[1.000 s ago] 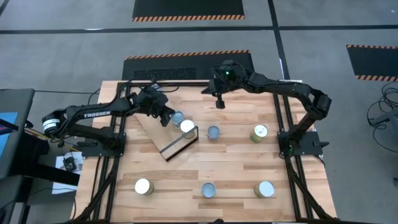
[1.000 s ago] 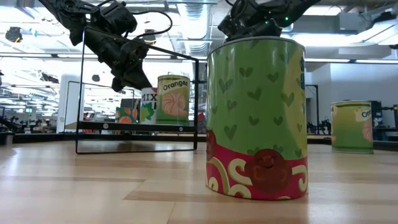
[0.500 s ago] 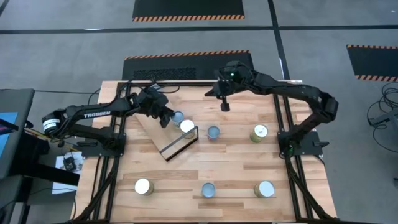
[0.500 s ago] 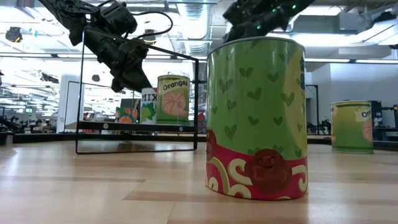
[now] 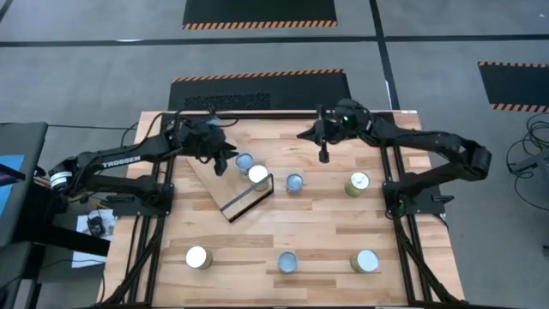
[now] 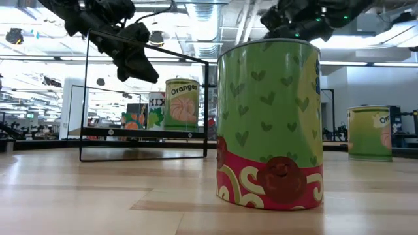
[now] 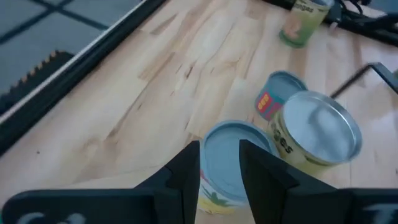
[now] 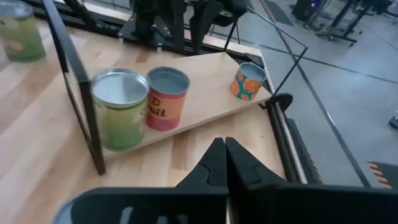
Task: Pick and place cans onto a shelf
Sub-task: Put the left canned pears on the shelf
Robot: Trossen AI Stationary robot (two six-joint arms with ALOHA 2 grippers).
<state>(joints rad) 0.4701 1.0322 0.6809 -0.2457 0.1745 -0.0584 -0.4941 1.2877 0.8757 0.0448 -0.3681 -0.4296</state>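
Observation:
The shelf (image 5: 211,178), a light plywood panel with a black frame (image 5: 250,202) at its near end, lies slantwise at the table's far left. Two cans stand upright on it: a blue-topped one (image 5: 244,161) (image 7: 231,155) and a silver-topped green one (image 5: 258,175) (image 7: 320,127). The right wrist view shows a third, orange can (image 8: 249,79) at the shelf's far end. My left gripper (image 5: 222,163) (image 7: 219,147) is open, above the blue-topped can and clear of it. My right gripper (image 5: 324,157) (image 8: 222,143) hangs shut at the far middle and holds nothing.
Loose cans stand on the table: one right of the shelf (image 5: 294,181), one at the right (image 5: 358,183), and three along the near edge (image 5: 197,257) (image 5: 287,262) (image 5: 364,261). The middle near one fills the low view (image 6: 269,124).
My left gripper has opened near the blue-topped can on the shelf and risen a little toward the table's left. The can stays upright on the shelf. My right gripper, still shut, has gone toward the table's right edge and slightly nearer.

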